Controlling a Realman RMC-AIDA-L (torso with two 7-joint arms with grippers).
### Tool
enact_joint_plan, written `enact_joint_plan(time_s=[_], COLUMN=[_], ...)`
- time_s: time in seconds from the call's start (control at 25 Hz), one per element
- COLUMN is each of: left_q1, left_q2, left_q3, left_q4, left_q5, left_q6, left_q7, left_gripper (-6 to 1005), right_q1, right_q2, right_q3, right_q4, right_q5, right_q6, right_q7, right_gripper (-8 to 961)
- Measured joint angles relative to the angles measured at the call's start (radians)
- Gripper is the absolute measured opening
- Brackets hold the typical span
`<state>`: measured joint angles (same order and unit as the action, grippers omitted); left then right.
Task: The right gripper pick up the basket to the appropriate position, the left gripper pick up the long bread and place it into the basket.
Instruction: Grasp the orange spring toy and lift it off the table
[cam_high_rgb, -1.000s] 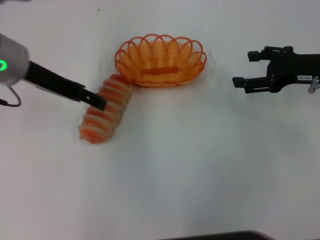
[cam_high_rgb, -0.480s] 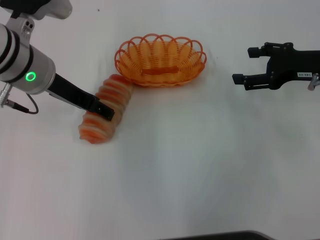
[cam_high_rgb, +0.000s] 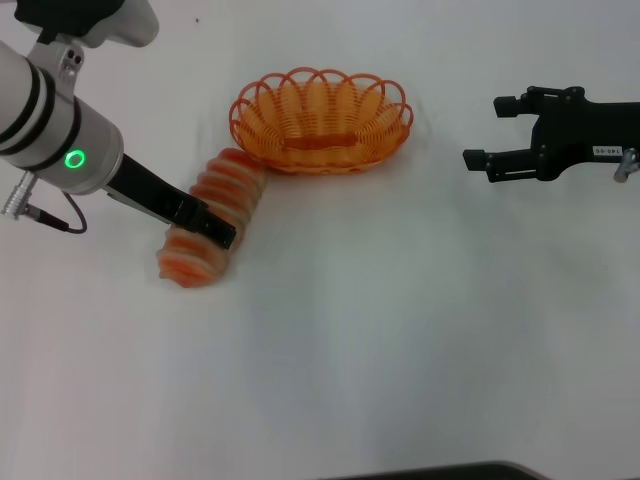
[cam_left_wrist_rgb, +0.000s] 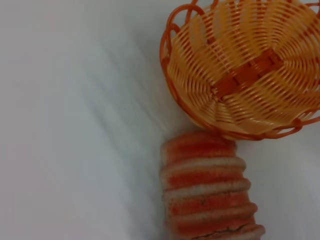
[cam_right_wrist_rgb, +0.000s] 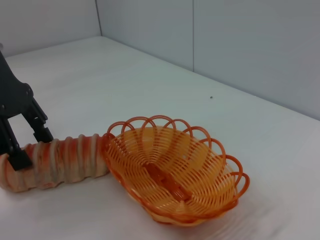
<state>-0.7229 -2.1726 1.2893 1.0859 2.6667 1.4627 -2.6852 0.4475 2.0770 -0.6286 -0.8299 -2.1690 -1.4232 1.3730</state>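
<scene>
White tabletop (cam_high_rgb: 380, 340) is filling the whole scene, with a grey wall panel (cam_right_wrist_rgb: 240, 45) standing behind it in the right wrist view. Nearest the robot, the long bread (cam_high_rgb: 205, 235) is lying flat on the table, slanting from its near end on the robot's left up toward the basket (cam_high_rgb: 320, 122). The left gripper (cam_high_rgb: 212, 228) is reaching in from the robot's left and sitting low at the bread's middle; in the right wrist view its dark fingers (cam_right_wrist_rgb: 37, 125) are standing spread on either side of the loaf's near part, but whether they are pressing on it cannot be told. The bread's far end is lying just beside the basket's rim, touching or nearly so, as the left wrist view shows (cam_left_wrist_rgb: 200, 145). Farther back, the orange basket is sitting upright on the table with nothing inside it. Off to the robot's right, well apart from the basket, the right gripper (cam_high_rgb: 490, 133) is hovering with its fingers spread wide and holding nothing.
</scene>
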Motion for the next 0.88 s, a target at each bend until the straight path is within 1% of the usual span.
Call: enact_joint_plan(time_s=[0.16,0.56,0.8,0.88], left_q1=[0.002,0.001,-0.005,-0.007], left_q2=[0.002,0.002,0.003,0.003], left_q3=[0.029,0.048,0.073,0.074], left_q4=[-0.001,-0.008,-0.002,-0.002], left_q5=[0.004,0.005,0.006,0.006], left_q6=[-0.022,-0.027,-0.019,-0.019], left_q7=[-0.013,-0.022,-0.022,-0.022], left_gripper=[902,903,848,806], right_q1=[-0.001,-0.003,-0.003,-0.003], right_q2=[0.000,0.000,0.000,0.000], right_q3=[0.000,0.005,0.007,0.007], right_q4=[0.000,0.000,0.000,0.000], right_q5=[0.000,0.000,0.000,0.000], right_q6=[0.000,-0.001,0.001,0.001], right_q7=[0.000,0.000,0.000,0.000], right_gripper=[914,914,914,914])
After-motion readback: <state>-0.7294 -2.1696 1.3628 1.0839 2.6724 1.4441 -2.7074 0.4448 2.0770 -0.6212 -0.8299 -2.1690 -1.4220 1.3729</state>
